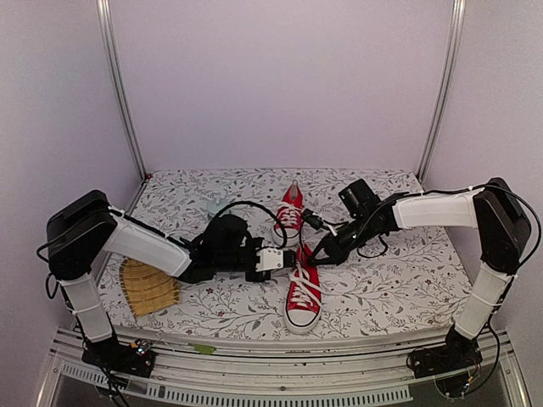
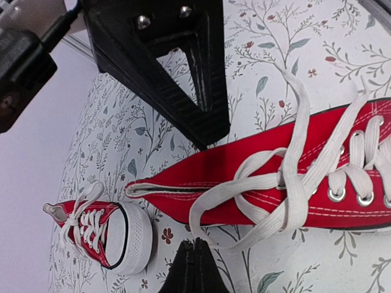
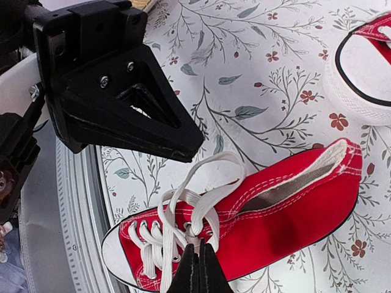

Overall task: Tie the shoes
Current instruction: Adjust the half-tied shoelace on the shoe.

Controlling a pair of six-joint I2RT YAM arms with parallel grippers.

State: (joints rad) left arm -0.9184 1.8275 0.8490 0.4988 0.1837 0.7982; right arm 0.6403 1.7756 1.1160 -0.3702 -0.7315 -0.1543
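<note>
Step in hand, by my read: lace grab on the near shoe, knot not yet made. The near red canvas low-top sneaker w/ white toe cap & sole [image 1: 303, 298] lies mid-table on the floral-print tablecloth [image 1: 382, 288], toe toward the arm bases. The 2nd red canvas sneaker of the pair [image 1: 289, 212] sits just beyond it, its toe near the first one's heel, not touching.

L gripper [image 2: 194, 253]: tips pressed together, apparently pinching a loop of the loose white laces [image 2: 292, 177] beside the shoe. R gripper [image 3: 198, 256]: also clamped, w/ no lace in its tips, by the ankle opening. Laces are slack; strands cross near the top eyelets, no bow.

Next move prob. calls for opening the L gripper and grasping a lace w/ the R w/o dragging the light shoe, then crossing the strands. Far shoe is untouched; can't tell if it's tied. A woven straw mat [image 1: 148, 287] lies well apart, on the L side.
</note>
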